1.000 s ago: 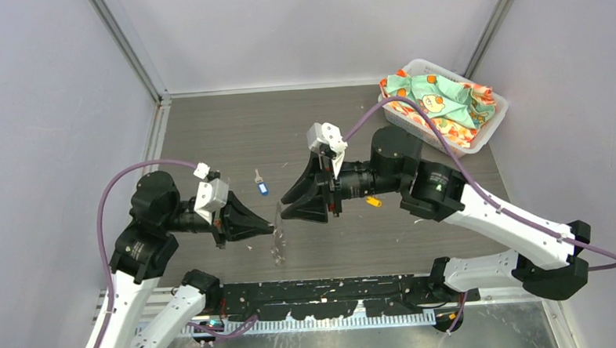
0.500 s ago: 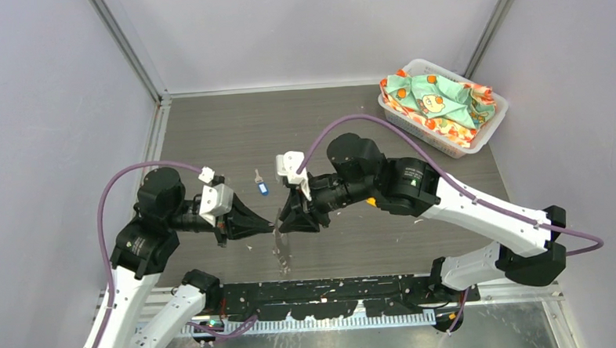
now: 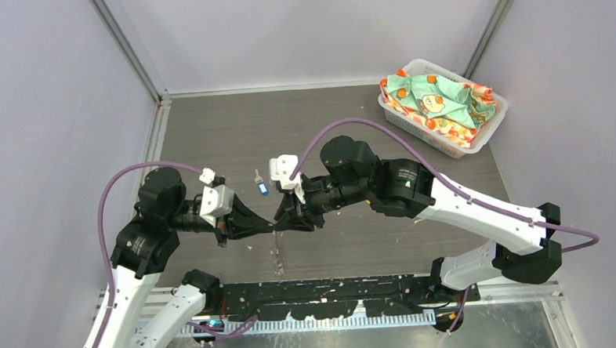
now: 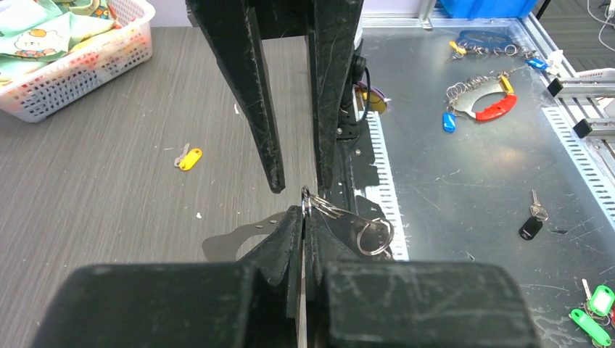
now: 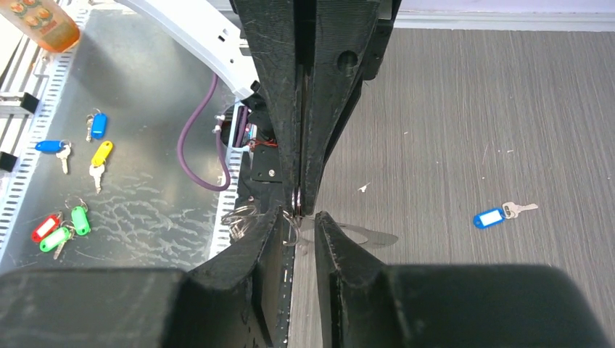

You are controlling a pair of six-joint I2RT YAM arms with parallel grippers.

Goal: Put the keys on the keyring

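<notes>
Two arms meet over the keyring (image 3: 276,252), which hangs lifted off the table (image 3: 209,139) as a limp grey strand. The left gripper (image 4: 303,217) is clamped on the top of the keyring, fingers pressed flat together. The right gripper (image 5: 301,214) faces it nose to nose, its fingers a narrow gap apart and straddling the same top edge. Whether they touch the metal cannot be told.

Neither key is threaded. The blue-headed key (image 3: 262,188) lies on the table just beyond the keyring, on the far side. The yellow-headed key (image 4: 190,159) lies farther from the keyring on the right arm's side, hidden under that arm in the overhead view.

The step in hand appears to be securing the keyring between both grippers, either a handover or a two-point hold to pull it open. The next move likely calls for the right fingers to close on the keyring beside the left pair without knocking it loose. One arm must then be freed to fetch a key.

Both forearms are held high and nearly level, pointing straight at each other, elbows swung outward from the keyring.
</notes>
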